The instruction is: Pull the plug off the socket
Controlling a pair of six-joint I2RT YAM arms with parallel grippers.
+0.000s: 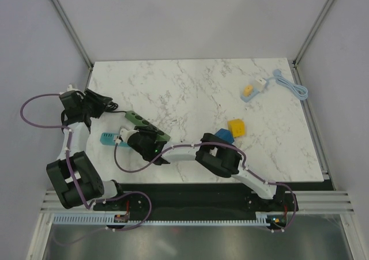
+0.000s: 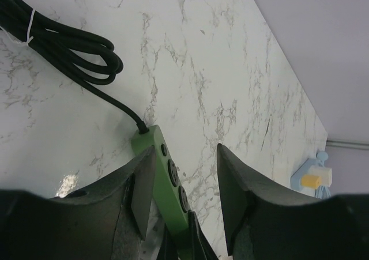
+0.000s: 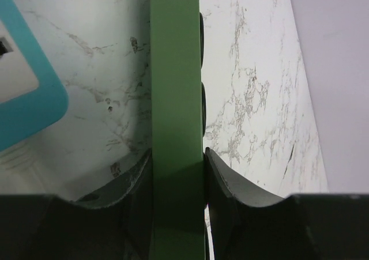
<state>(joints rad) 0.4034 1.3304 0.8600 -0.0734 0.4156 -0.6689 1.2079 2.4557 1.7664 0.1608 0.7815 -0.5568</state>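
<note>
Two claws of mine worked over the marble table (image 1: 190,93), right claw (image 3: 177,156) clenched on the long sides of the green power strip (image 3: 176,70), which lay flat at the table's front left, teal block (image 3: 29,98) just beside it, left claw (image 2: 184,156) stood released over the strip's cord end, black cord (image 2: 75,52) coiled beyond, plug hidden from me.

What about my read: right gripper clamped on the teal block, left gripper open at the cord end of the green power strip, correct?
Not quite. The right gripper is clamped on the green power strip, not the teal block, which lies apart beside it, as the right wrist view shows. The left gripper is open at the strip's cord end.
</note>
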